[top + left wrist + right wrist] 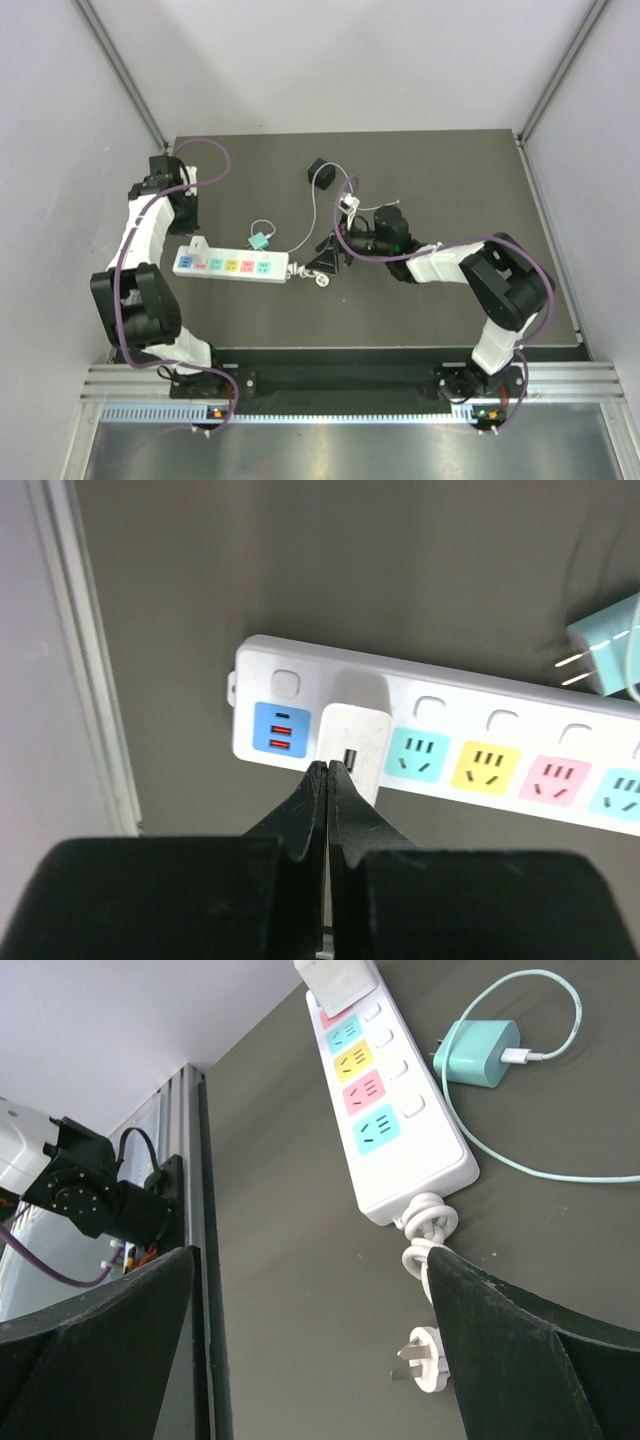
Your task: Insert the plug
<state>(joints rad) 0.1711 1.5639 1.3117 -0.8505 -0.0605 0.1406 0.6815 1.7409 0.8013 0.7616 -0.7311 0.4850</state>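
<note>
A small black cube sits near the far edge of the table [480, 180], roughly midway along it and well apart from both claws. The teal charger's thin pale wire [313, 220] passes by it, and the cube is too small here to read any marking. The left gripper [328, 772] is pressed together on nothing, tips at the plug, a white adapter [355, 742] seated in the power strip [470, 725] beside teal, yellow and pink sockets, while the right gripper [311, 1255] is spread wide and empty near the strip's coiled white cord [430, 1225].
</note>
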